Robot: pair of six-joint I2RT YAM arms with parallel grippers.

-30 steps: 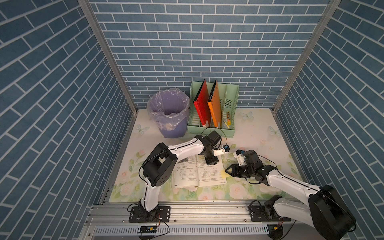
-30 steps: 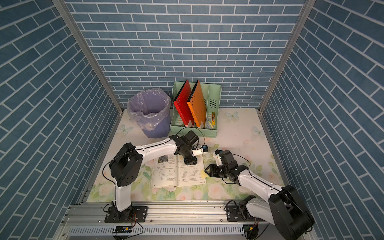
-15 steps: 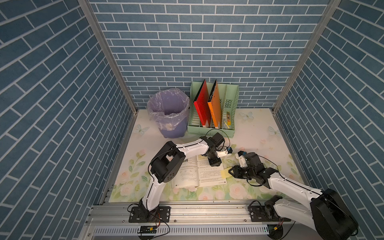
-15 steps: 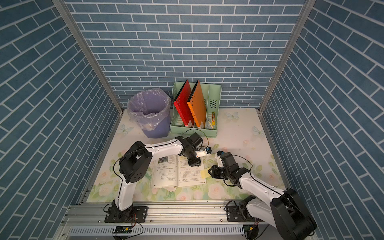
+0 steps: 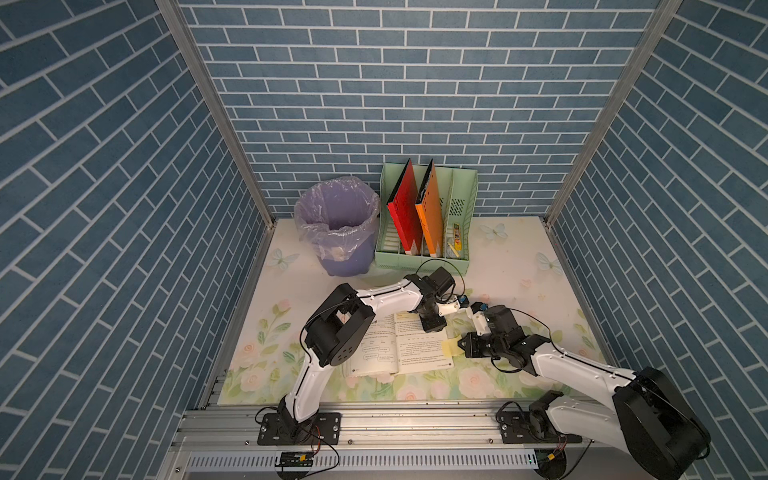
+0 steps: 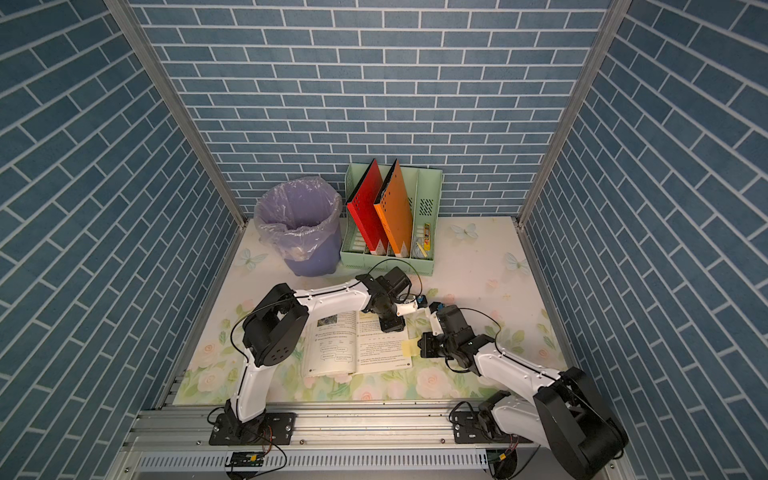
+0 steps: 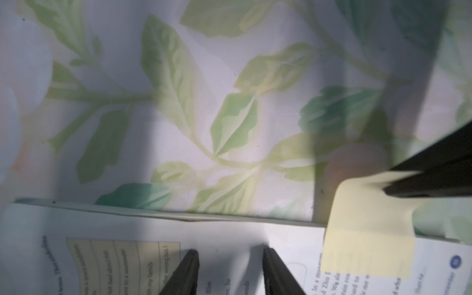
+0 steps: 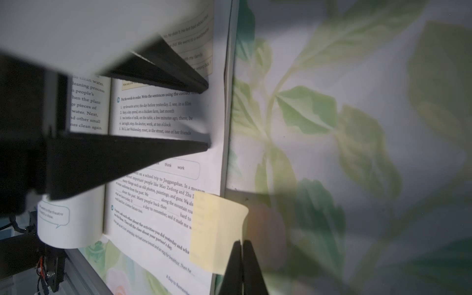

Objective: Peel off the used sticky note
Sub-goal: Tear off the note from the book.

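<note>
An open book lies flat on the flowered table. A pale yellow sticky note is stuck at the right page's outer edge and overhangs it. Its free edge curls upward. My right gripper is shut on that free edge. My left gripper is open. Its two fingertips rest on the right page, farther back than the note, with nothing between them.
At the back stands a purple bin lined with a plastic bag. To its right is a green file rack holding a red and an orange folder. Blue brick walls close in the table on three sides.
My right gripper's jaws have closed onto the note's free edge. The left gripper's fingertips have come down onto the page and shifted a little to the right.
</note>
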